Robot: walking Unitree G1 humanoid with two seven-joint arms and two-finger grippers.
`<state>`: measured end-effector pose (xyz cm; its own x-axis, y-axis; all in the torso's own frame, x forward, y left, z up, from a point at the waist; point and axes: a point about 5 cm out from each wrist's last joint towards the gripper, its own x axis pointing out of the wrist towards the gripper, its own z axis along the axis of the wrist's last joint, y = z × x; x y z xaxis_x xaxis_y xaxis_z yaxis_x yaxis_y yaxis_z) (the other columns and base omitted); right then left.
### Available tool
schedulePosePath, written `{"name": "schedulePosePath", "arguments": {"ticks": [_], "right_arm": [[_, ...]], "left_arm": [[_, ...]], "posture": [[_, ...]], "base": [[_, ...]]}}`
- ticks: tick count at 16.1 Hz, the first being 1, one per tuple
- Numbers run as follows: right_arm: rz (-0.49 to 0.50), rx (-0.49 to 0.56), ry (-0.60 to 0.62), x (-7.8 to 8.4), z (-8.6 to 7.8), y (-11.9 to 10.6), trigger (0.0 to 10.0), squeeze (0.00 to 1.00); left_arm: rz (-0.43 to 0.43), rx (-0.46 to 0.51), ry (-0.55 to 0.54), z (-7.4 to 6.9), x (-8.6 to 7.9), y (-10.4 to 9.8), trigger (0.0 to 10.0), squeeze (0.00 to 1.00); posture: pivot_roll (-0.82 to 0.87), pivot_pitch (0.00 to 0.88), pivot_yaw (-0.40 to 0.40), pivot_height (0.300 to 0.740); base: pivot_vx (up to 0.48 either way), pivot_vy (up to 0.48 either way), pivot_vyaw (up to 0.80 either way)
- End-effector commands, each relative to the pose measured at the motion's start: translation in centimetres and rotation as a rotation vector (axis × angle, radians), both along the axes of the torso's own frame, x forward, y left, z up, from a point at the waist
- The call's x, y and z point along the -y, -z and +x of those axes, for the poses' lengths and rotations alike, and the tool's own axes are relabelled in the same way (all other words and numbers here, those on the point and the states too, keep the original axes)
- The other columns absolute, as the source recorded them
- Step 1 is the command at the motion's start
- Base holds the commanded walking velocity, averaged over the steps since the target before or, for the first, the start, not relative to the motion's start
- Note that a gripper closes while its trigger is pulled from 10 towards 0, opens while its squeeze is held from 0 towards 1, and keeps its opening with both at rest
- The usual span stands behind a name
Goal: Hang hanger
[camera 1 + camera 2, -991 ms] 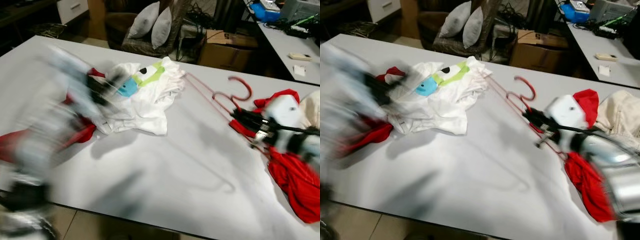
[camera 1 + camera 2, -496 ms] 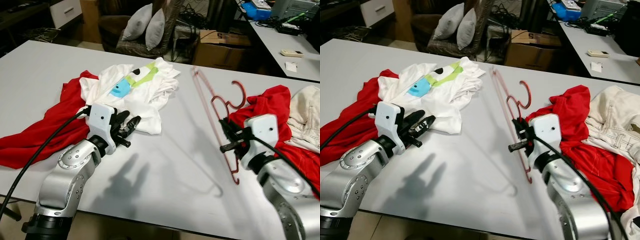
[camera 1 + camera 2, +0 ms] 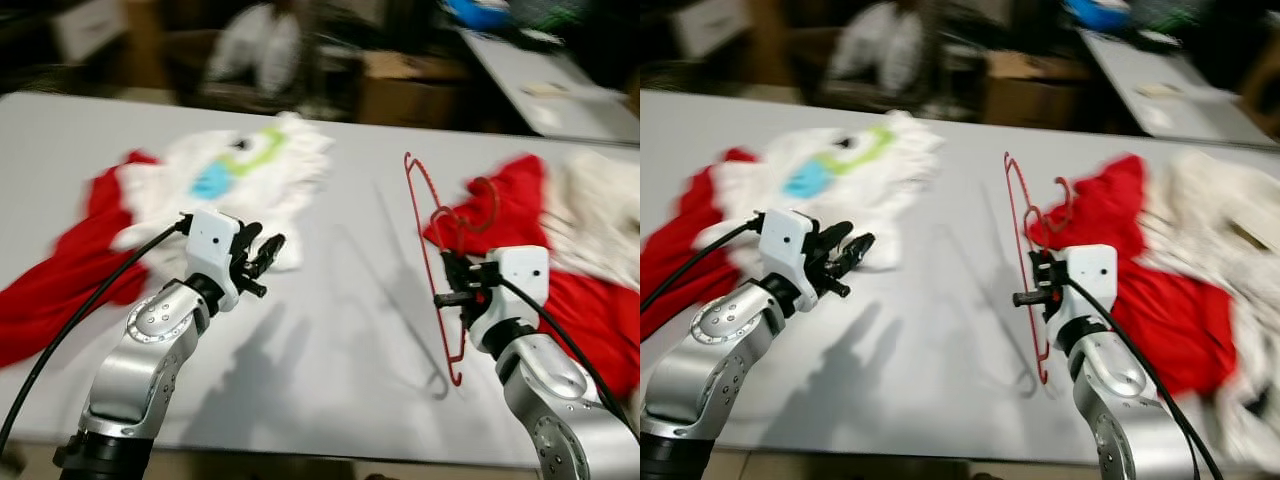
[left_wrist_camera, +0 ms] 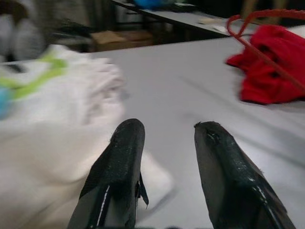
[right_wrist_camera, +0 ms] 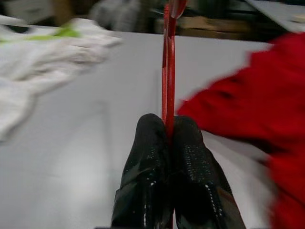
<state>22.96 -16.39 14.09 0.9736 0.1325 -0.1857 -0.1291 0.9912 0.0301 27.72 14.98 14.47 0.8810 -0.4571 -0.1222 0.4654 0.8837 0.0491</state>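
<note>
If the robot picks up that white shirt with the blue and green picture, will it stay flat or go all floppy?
Probably floppy: the white shirt lies crumpled in soft folds on the table. It looks light, so the open left gripper beside it could likely lift it easily, though parts would dangle and drag.

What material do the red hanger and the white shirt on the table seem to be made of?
The hanger, pinched by the right pincer, looks like thin wire with a partly ridged red coating: its outline is very slim; metal is only a guess. The white shirt looks like soft matte knit cloth, since it lies crumpled in folds.
</note>
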Motion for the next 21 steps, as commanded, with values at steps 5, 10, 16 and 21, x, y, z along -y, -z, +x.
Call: {"name": "schedulePosePath", "arguments": {"ticks": [5, 10, 16, 21], "right_arm": [[-0.004, -0.013, 0.011, 0.1, -0.2, 0.0, 10.0, 0.00], [-0.034, -0.010, -0.033, -0.2, 0.1, -0.2, 10.0, 0.00], [-0.047, -0.014, -0.066, -0.4, 0.0, -0.2, 10.0, 0.00], [-0.076, 0.110, -0.353, -0.6, 0.9, -2.8, 10.0, 0.00]], "left_arm": [[0.005, 0.014, 0.023, 0.3, 0.6, -0.3, 10.0, 0.00], [0.004, 0.012, 0.014, 0.2, 0.5, -0.1, 10.0, 0.00], [-0.018, 0.015, 0.023, 0.1, 0.7, -0.1, 10.0, 0.00], [-0.098, 0.031, 0.088, 0.7, 0.5, -1.4, 10.0, 0.04]], "posture": [[-0.01, 0.000, -0.024, 0.740], [-0.01, 0.000, -0.035, 0.740], [-0.01, 0.000, -0.035, 0.740], [-0.02, 0.000, -0.020, 0.740]], "base": [[-0.179, 0.000, -0.44], [-0.164, 0.000, 0.00], [0.000, 0.000, 0.00], [0.000, 0.000, 0.00]]}}
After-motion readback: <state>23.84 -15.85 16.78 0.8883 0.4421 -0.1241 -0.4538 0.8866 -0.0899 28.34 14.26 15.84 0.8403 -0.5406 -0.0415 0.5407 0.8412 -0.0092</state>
